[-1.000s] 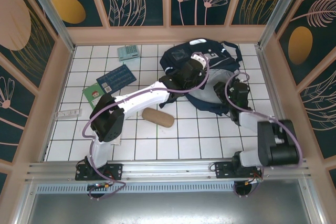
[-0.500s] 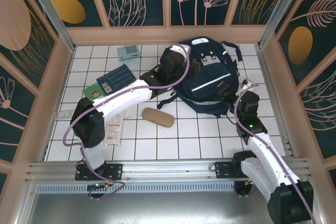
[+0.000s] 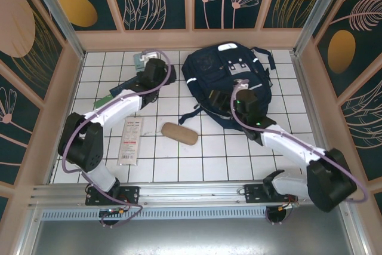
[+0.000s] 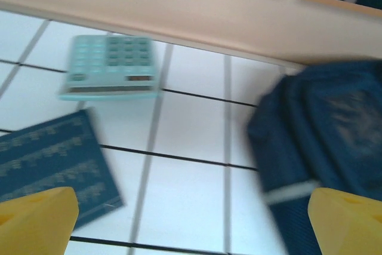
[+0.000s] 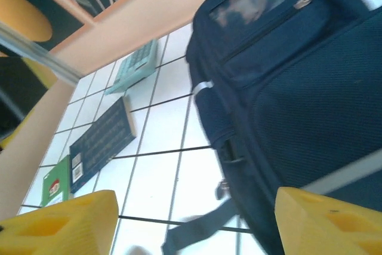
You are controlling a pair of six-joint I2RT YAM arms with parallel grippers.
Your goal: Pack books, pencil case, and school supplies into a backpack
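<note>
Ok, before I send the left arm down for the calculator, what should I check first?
1. Left gripper open and empty: ok.
2. Calculator lying free on the tiles ahead of it: ok.
3. Blue book apart from the calculator: ok.
4. Right gripper open and empty: ok.
5. Backpack open to receive things: cannot tell, no open compartment visible.
6. Pencil case and white packet packed: not ok, both lie on the tiles.
</note>
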